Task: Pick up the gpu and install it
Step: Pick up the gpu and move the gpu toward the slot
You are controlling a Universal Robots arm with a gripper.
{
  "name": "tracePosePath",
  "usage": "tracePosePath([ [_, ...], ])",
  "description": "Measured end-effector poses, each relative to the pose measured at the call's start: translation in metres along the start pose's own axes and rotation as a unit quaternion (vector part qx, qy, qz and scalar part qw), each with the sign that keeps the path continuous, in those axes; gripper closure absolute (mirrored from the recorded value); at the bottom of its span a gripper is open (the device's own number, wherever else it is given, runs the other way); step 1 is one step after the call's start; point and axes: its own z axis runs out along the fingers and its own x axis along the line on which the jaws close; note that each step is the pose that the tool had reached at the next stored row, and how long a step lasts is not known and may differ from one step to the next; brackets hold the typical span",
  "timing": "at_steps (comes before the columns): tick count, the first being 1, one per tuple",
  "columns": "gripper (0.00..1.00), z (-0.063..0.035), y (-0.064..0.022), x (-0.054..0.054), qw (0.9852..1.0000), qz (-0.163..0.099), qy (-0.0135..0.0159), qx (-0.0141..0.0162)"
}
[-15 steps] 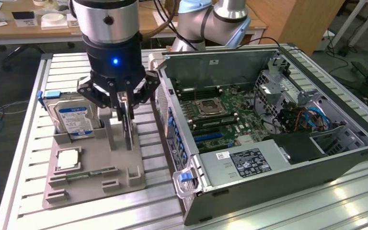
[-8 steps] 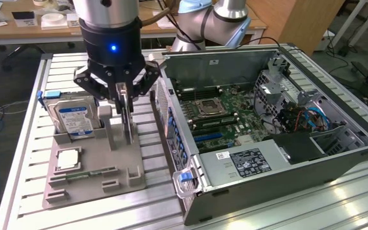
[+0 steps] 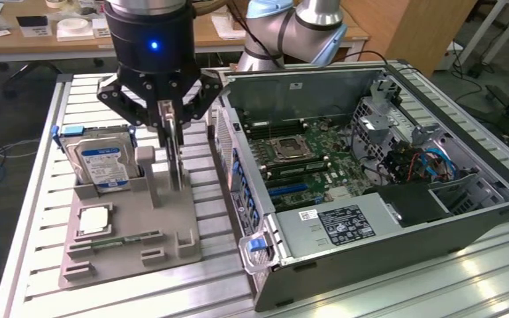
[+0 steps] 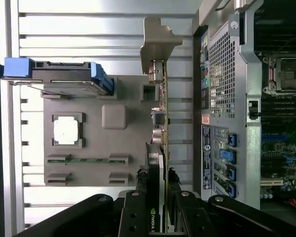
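The gpu (image 3: 175, 159) hangs on edge over the grey parts holder (image 3: 130, 262), seen as a thin upright card. My gripper (image 3: 174, 129) holds it from above and is shut on the gpu's upper edge. In the wrist view the gpu (image 4: 162, 98) runs edge-on from its silver bracket (image 4: 158, 39) to my gripper (image 4: 157, 186), with a black finger (image 4: 141, 181) on each side of the cooler. Its lower edge hangs above the holder, out of any slot. The open computer case (image 3: 466, 218) lies close beside it, on the exterior view's right.
On the holder are a silver hard drive with a blue-white label (image 3: 104, 162), a processor (image 3: 93, 220) and a narrow memory stick (image 3: 113, 243). The case's perforated rear wall (image 4: 232, 98) is next to the card. The motherboard (image 3: 299, 152) has blue slots (image 3: 290, 189).
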Motion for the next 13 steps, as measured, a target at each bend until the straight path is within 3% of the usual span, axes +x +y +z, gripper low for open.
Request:
tracePosePath([
  [13,0.73,-0.0200,0.0009,0.000,1.0000,0.000,0.0000,0.0000],
])
